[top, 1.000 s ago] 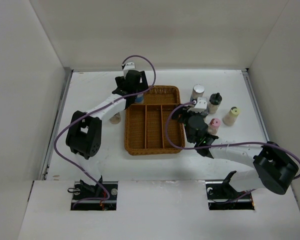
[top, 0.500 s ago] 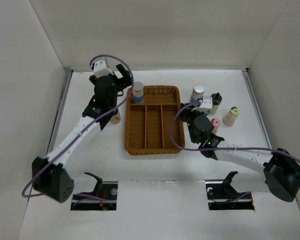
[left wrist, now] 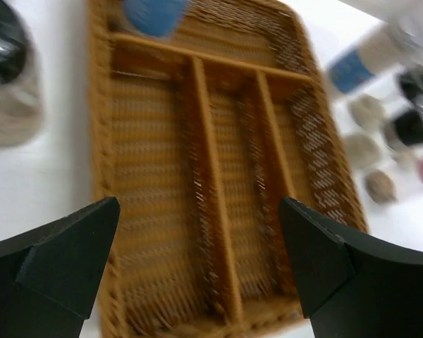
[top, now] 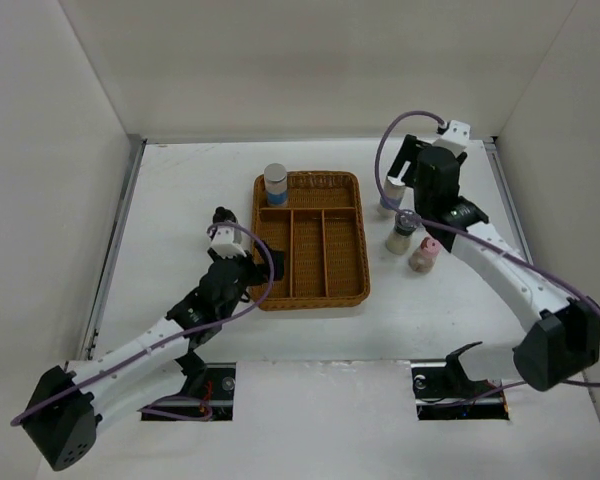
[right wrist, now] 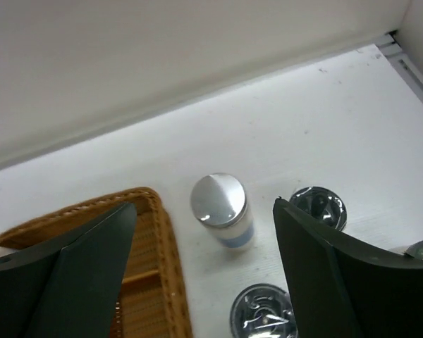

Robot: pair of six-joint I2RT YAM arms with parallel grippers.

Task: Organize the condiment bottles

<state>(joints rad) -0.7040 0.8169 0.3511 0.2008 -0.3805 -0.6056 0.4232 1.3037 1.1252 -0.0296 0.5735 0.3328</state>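
Note:
The brown wicker tray (top: pixel 355 240) lies mid-table. One silver-capped, blue-labelled bottle (top: pixel 275 184) stands in its far-left compartment. A second one (right wrist: pixel 222 208) stands on the table right of the tray, seen between the fingers of my open right gripper (top: pixel 405 197), which hangs above it. Close by are a shiny dark-lidded jar (top: pixel 400 232) and a pink-capped bottle (top: pixel 425 255). Another dark-lidded jar (right wrist: pixel 317 206) shows beside the right finger. My left gripper (left wrist: pixel 199 211) hovers open and empty over the tray's near end. A dark-lidded jar (left wrist: pixel 7 84) stands left of the tray.
White walls close the table (top: pixel 180 190) on the left, the far side and the right. The right arm (top: pixel 500 265) reaches across the table's right part and hides what stands under it. The left arm (top: pixel 150 345) stretches from the near left toward the tray.
The left arm has pulled back from the far-left bottle to the tray's near-left side. The right arm has swung from beside the tray to the far right, above the silver-capped bottle.

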